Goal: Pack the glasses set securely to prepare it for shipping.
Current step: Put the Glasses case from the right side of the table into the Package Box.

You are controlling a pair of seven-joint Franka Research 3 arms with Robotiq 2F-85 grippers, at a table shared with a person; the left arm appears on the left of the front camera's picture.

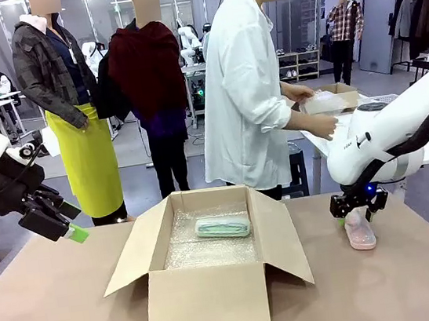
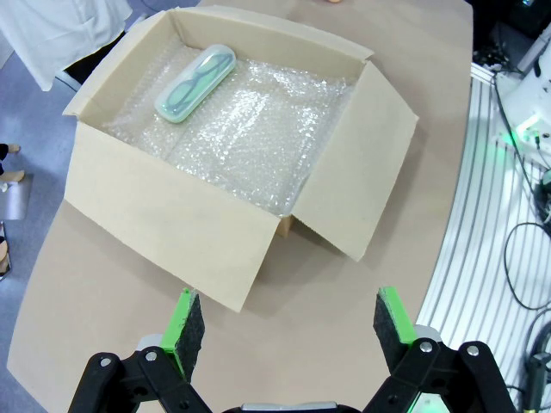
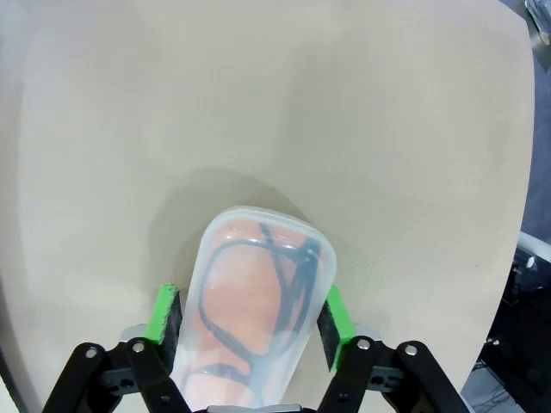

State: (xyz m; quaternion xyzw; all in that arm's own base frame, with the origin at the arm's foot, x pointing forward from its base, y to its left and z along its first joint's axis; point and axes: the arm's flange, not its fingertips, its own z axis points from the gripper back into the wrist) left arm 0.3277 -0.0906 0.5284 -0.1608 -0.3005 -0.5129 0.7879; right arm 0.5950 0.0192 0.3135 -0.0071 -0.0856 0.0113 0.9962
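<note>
My right gripper (image 3: pixel 248 303) is closing on the pale pink glasses case (image 3: pixel 258 284). The 2 green pads are beside its long sides, and the case points away from my fingers, down at the table (image 3: pixel 387 129). My left gripper (image 2: pixel 288 311) is wide open and holds nothing. Ahead of it, the pale mint-green case (image 2: pixel 196 82) lies on bubble wrap (image 2: pixel 258 138) inside the open cardboard box (image 2: pixel 164 215).

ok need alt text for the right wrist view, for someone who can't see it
The right hand is closing on a translucent pink glasses case, its green pads beside the case's two long sides, dark frames showing inside. A tan table lies beyond.
</note>
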